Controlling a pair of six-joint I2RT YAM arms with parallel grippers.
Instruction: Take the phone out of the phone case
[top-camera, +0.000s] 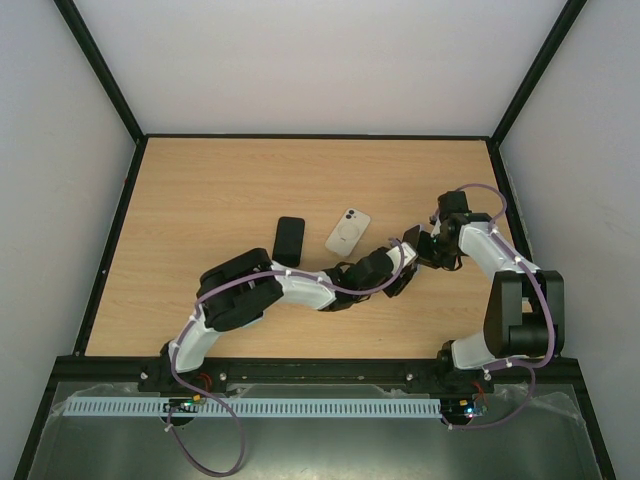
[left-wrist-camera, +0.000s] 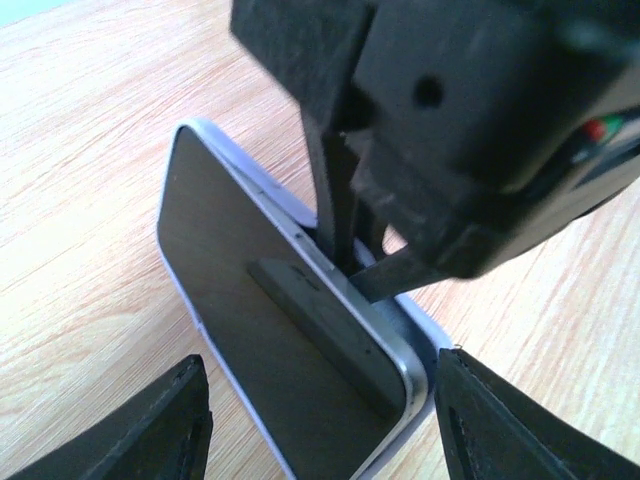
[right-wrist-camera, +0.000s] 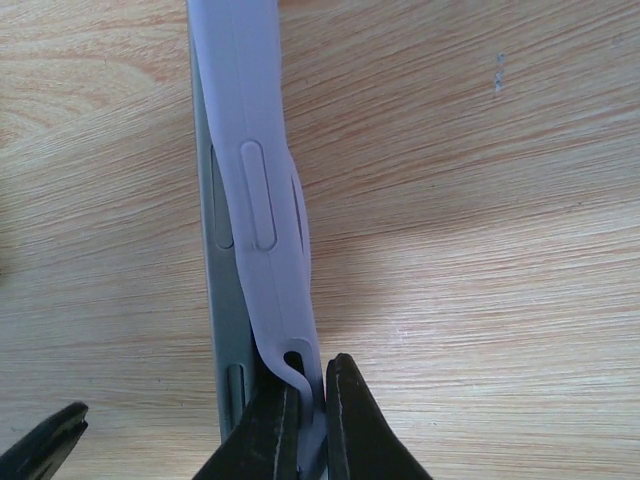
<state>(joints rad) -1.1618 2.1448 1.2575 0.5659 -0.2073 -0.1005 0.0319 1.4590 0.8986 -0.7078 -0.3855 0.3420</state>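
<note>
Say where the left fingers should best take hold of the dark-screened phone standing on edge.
Likely the near end of the dark-screened, grey-framed phone, coming end-on with the left fingers and closing across screen and back. It stands on edge, both faces reachable. The right fingers pinch the peeled lip of the pale lilac silicone case, so stay clear there.

Two phone-shaped slabs lie mid-bench (top-camera: 200, 190): one black slab (top-camera: 289, 241), one white slab (top-camera: 347, 232). One phone (left-wrist-camera: 260, 330), one lilac case (right-wrist-camera: 255, 150). Two hands: left hand (left-wrist-camera: 320, 425), right hand (right-wrist-camera: 315, 400).

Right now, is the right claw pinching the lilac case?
Yes, the right gripper is shut on the case edge, which stands away from the phone.
</note>
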